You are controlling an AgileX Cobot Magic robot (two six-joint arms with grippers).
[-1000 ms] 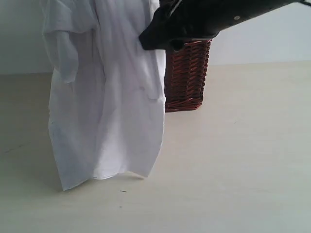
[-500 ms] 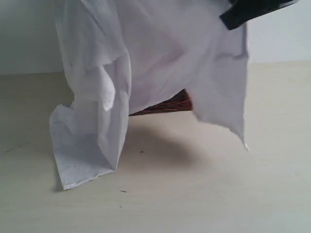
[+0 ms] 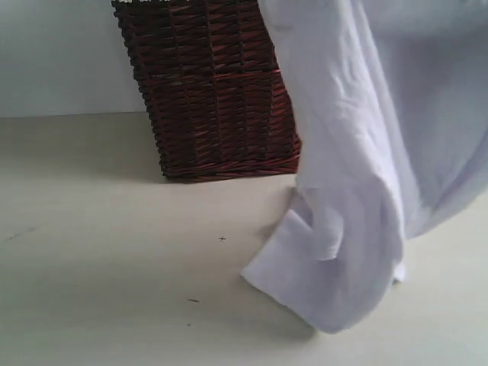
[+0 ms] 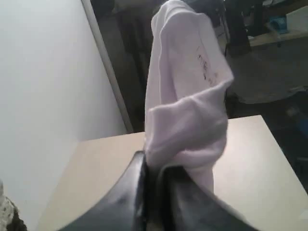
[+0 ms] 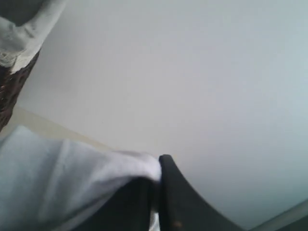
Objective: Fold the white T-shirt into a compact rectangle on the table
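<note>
The white T-shirt (image 3: 366, 152) hangs from above on the right of the exterior view, and its lower folds rest on the pale table (image 3: 114, 290). Neither gripper shows in that view. In the left wrist view my left gripper (image 4: 153, 166) is shut on a bunched fold of the white T-shirt (image 4: 187, 110), which rises beyond the fingertips. In the right wrist view my right gripper (image 5: 156, 168) is shut on an edge of the white T-shirt (image 5: 57, 168), and cloth drapes over one finger.
A dark brown wicker basket (image 3: 210, 91) stands at the back of the table, left of the hanging shirt. Its white lace rim (image 5: 24, 29) shows in the right wrist view. A pale wall runs behind it.
The shirt has swung from the left side of the exterior view to the right, uncovering the basket. The black arm seen earlier at the top has left the view.
</note>
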